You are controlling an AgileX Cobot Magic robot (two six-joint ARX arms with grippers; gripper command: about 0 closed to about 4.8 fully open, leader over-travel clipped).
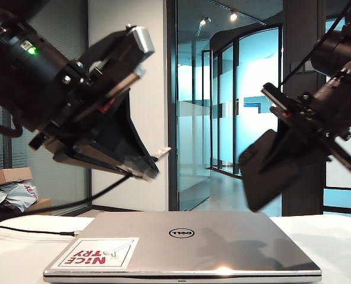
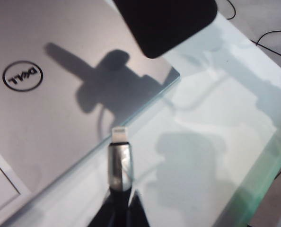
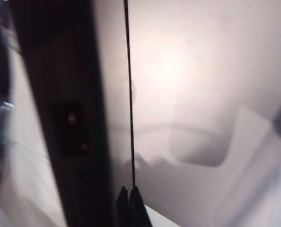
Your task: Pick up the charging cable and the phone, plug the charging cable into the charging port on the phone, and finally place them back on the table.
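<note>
Above the laptop [image 1: 181, 245] | left gripper [image 2: 120, 208] pinches charging cable [image 2: 120, 158], plug forward | right gripper [image 3: 129, 198] clamps phone [image 1: 269, 168] aloft | you should square plug to port, advance slowly.

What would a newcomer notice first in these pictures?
Two dark robot arms hang in the air above a closed silver laptop on the white table. The left tool, on the left, is shut on the charging cable, its silvery plug pointing toward the middle. The right tool, on the right, grips the black phone, tilted.
</note>
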